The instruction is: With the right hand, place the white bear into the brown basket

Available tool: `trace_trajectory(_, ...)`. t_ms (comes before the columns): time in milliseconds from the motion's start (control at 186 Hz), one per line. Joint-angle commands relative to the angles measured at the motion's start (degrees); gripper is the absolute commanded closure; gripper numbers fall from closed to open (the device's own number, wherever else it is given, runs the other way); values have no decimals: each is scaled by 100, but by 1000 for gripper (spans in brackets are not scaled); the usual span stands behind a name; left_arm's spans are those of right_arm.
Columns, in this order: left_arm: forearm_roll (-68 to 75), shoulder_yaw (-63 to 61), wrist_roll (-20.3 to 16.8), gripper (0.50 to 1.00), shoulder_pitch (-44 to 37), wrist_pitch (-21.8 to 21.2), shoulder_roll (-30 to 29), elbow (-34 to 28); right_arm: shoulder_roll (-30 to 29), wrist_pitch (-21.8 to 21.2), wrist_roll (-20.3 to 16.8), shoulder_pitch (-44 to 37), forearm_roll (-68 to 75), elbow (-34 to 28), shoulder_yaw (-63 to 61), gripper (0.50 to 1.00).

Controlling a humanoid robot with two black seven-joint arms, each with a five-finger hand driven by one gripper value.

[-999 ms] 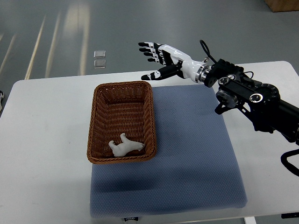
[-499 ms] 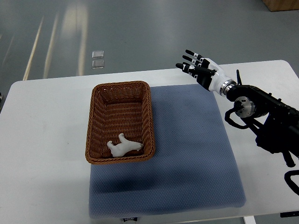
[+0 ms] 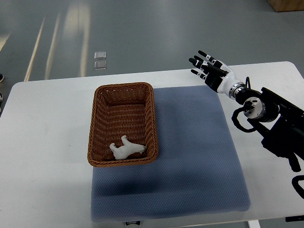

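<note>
The white bear (image 3: 126, 148) lies on its side inside the brown wicker basket (image 3: 148, 122), near the basket's front wall. My right hand (image 3: 207, 68) is open with fingers spread and holds nothing. It hovers over the table's far edge, well to the right of the basket and apart from it. Its black arm (image 3: 270, 118) comes in from the right edge. The left arm is out of view.
The basket stands on the left edge of a blue-grey mat (image 3: 194, 161) on a white table (image 3: 42, 156). A small clear square thing (image 3: 100, 60) lies on the grey floor beyond the table.
My right hand has drawn back to the right, from above the basket's far right corner to the table's far right edge. The bear and basket have stayed in place.
</note>
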State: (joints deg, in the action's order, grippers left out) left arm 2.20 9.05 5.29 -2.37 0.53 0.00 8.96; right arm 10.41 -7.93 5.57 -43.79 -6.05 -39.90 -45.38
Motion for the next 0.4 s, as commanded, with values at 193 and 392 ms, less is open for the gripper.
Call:
trace_trajectory(193,0,0,-2,500,0,0,0,0,5,-24,23,2,8,-10,-129,572)
trace_trajectory(392,0,0,-2,500,0,0,0,0,-31,-24,58,11,8,-10,-129,572)
